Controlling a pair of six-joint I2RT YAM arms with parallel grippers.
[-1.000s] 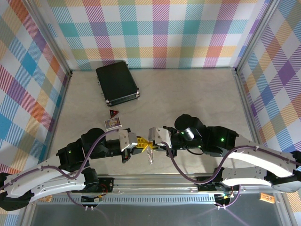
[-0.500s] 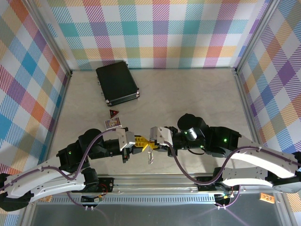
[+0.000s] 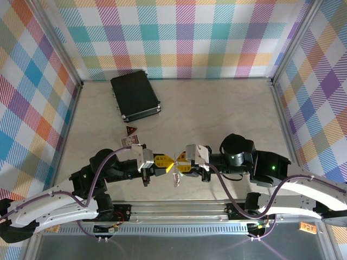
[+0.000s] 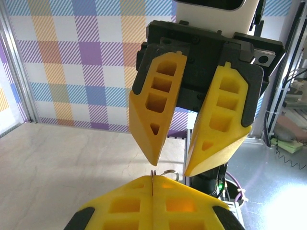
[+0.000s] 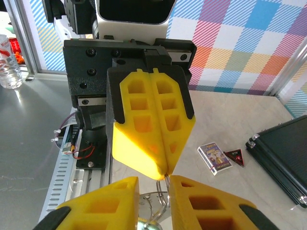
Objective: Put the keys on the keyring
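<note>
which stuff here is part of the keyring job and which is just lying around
Job in hand:
- keyring, pinched by the shut left hand
- right hand, open, facing it

Lying about:
- black case
- small picture box
- red triangle

One keyring (image 3: 174,179), one black case (image 3: 135,96), one card (image 3: 130,142), one red triangle (image 3: 130,130)

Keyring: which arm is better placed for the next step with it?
Probably right: the right pincer stands open at the keyring, free to work; the left pincer is shut on it.
</note>
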